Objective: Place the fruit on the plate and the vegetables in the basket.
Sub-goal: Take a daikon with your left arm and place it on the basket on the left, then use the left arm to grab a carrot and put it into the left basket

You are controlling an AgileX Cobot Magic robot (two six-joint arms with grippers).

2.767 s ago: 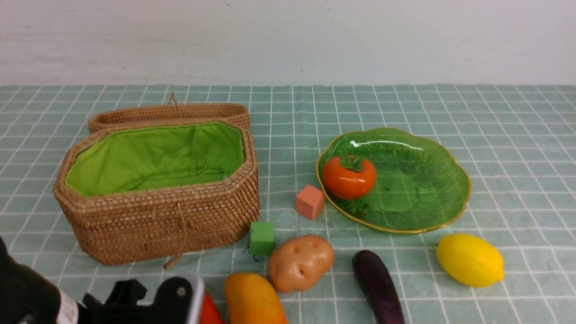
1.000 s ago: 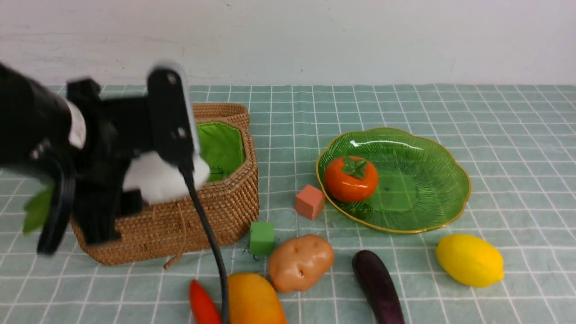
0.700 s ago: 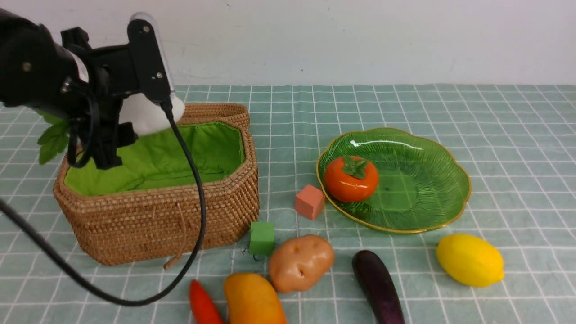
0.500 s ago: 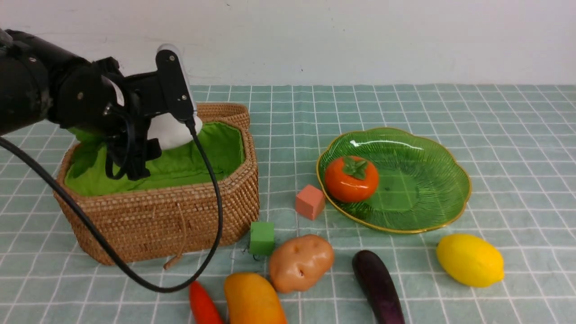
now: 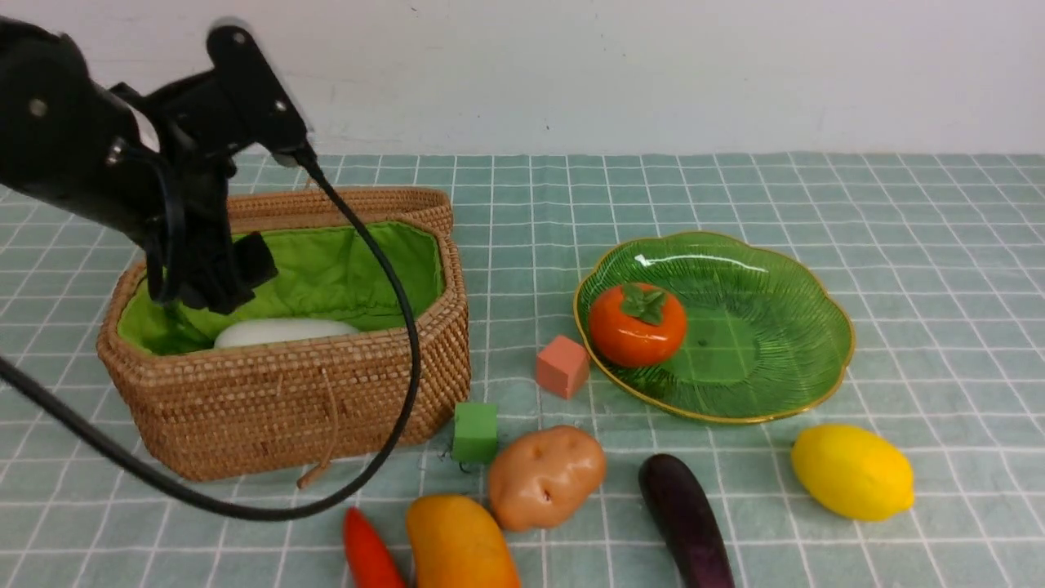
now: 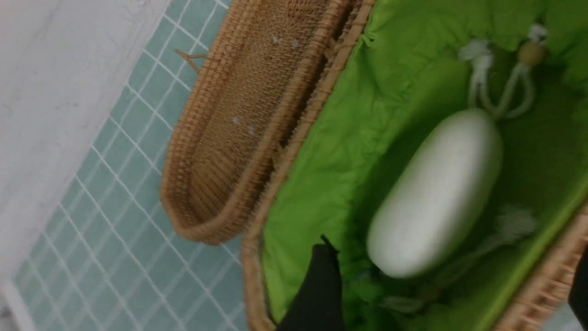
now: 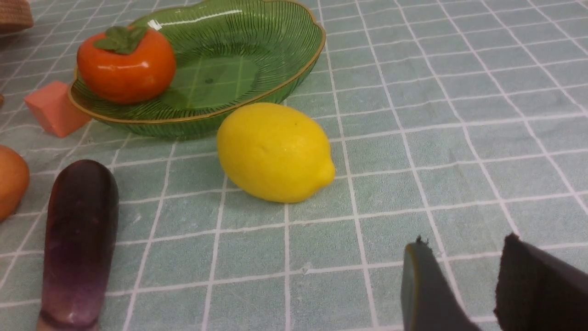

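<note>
Vegetable (image 5: pixel 282 331), white, lies in basket (image 5: pixel 286 400) beneath the wide-spread left gripper (image 5: pixel 222 284)

White vegetable (image 5: pixel 282 331) lying in basket (image 5: pixel 326 392), persimmon (image 5: pixel 637 324) on plate (image 5: pixel 775 327), lemon (image 5: pixel 851 471) beside plate

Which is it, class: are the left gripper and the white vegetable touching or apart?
Apart. The left wrist view shows green lining between the left gripper and the white vegetable lying in the basket.
</note>
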